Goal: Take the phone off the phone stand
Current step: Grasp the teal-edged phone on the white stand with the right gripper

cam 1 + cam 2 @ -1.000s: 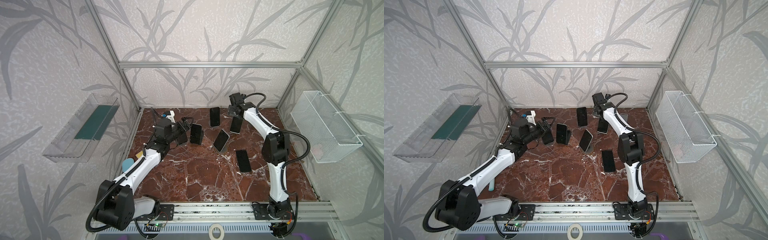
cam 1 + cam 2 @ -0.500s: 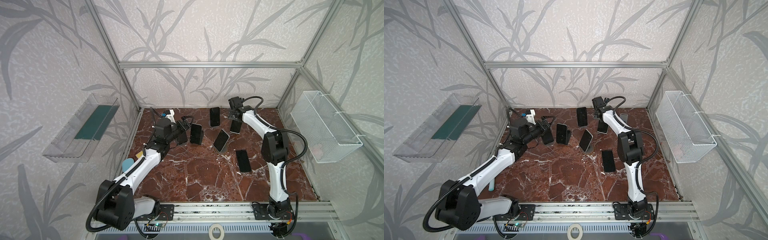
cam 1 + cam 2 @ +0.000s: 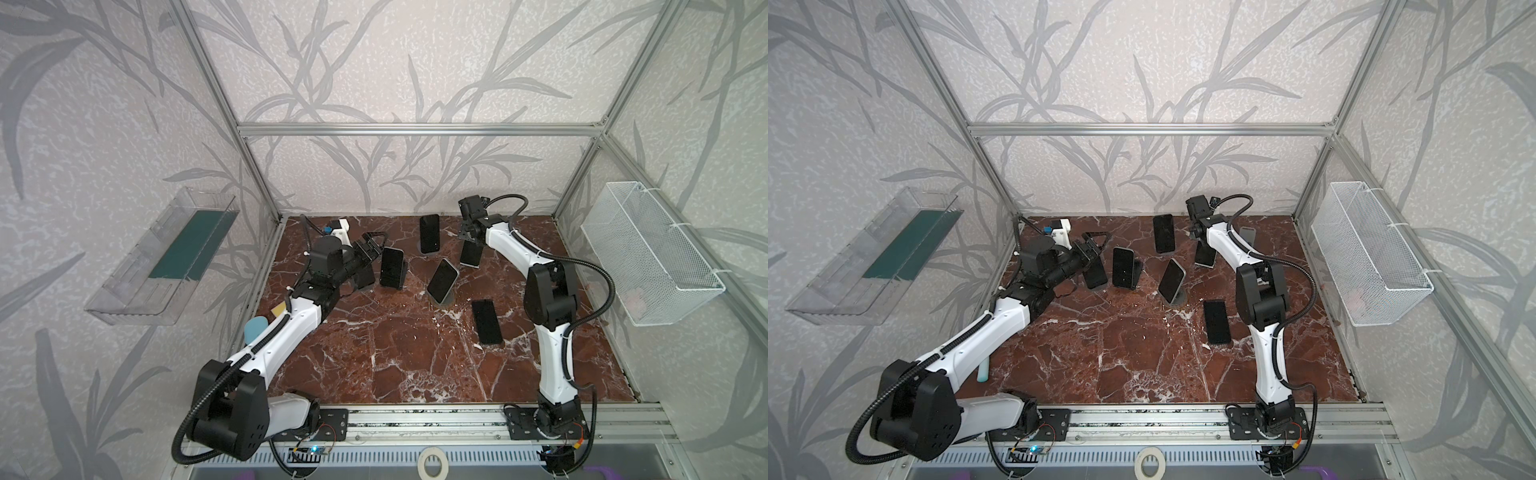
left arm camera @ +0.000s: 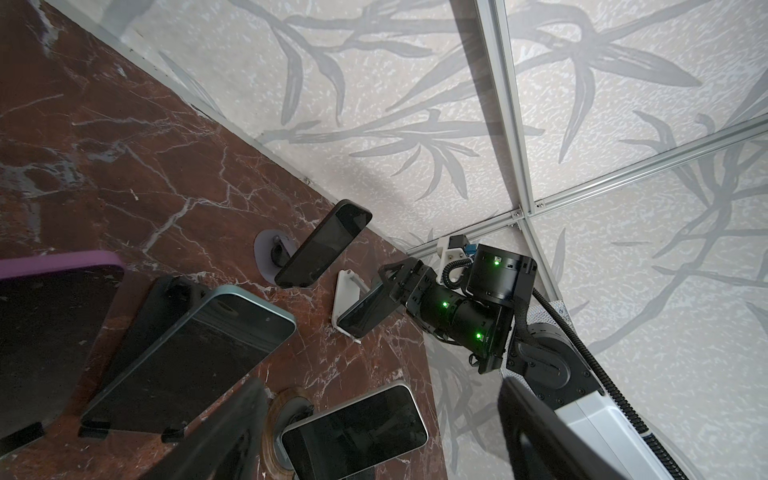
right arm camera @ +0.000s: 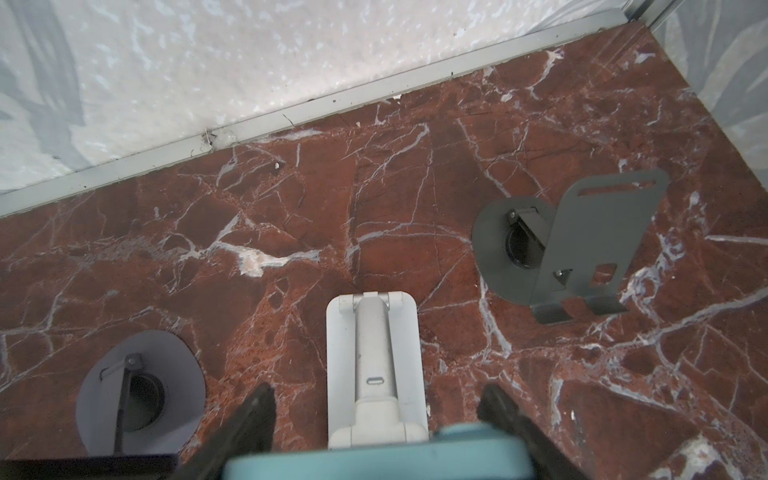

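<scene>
Right tool: Within the past second I bring my right tool [image 5: 376,390] down from above the row of stands and draw its jaws in from wide. They now flank the top of the teal-cased phone [image 5: 374,461], one black finger at each side edge.
Grip: I cannot tell whether the fingers already clamp the case or only brush it.
Phone: It leans, still seated, on the white stand [image 5: 374,332] at the back of the bench [image 3: 395,353], near an empty grey stand [image 5: 598,245].
What it means: I judge the grasp is under way; the lift off the stand is not yet done.
Left tool: My left tool [image 3: 375,244] hangs open with nothing in it, near the purple-cased phone [image 4: 50,324], its jaws unchanged.
Hidden: The right wrist picture cuts the phone off below its top edge, so the contact points and the stand's lip are out of sight. In both top views the tool covers that spot, and the detail is too small.
</scene>
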Controlling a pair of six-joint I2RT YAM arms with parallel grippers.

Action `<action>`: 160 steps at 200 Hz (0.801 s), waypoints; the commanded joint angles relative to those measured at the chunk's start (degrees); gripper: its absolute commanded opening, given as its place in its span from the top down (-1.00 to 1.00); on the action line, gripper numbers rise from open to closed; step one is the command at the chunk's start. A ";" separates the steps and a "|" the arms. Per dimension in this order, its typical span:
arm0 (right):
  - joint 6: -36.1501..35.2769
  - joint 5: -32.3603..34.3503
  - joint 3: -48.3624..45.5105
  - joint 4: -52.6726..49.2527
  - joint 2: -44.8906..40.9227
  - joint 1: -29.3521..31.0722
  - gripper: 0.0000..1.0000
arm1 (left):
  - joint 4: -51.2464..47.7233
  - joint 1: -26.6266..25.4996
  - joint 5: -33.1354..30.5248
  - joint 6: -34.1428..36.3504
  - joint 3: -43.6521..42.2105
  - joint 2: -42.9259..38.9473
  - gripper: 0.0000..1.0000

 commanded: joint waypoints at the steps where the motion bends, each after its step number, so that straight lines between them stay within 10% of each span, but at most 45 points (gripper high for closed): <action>1: -0.76 -1.75 -1.30 2.56 -1.63 -0.42 -0.40 | 2.08 0.45 0.79 -0.68 0.08 0.08 -0.75; 160: -10.44 -5.24 -8.74 11.21 -11.76 -0.37 -0.30 | 3.71 0.50 2.20 -2.18 -0.40 1.45 -0.75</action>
